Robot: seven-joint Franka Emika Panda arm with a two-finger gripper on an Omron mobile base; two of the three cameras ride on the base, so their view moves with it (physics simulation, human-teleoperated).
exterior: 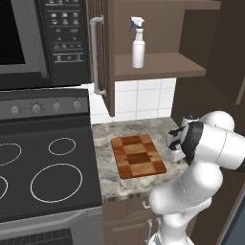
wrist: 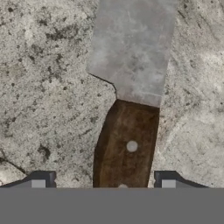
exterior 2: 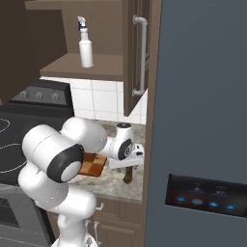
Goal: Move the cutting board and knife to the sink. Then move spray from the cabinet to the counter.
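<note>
The knife (wrist: 127, 144) lies flat on the mottled counter (wrist: 43, 87), brown riveted handle toward me, grey blade pointing away. My gripper (wrist: 105, 181) hangs straight over it, open, one fingertip on each side of the handle; the right one is almost touching. In the right base view the gripper (exterior 2: 128, 170) points down at the counter (exterior 2: 120, 188) just right of the checkered cutting board (exterior 2: 91, 165). The cutting board (exterior: 138, 155) lies flat on the counter (exterior: 105, 139). The white spray (exterior: 138, 43) stands upright on the open cabinet's shelf (exterior: 162, 67). The sink is out of view.
A black stovetop (exterior: 48, 167) lies left of the counter, with a microwave (exterior: 28, 38) above it. The cabinet door with its grey bar handle (exterior: 95, 52) stands open. A tall grey fridge (exterior 2: 202, 120) walls off the counter's right side.
</note>
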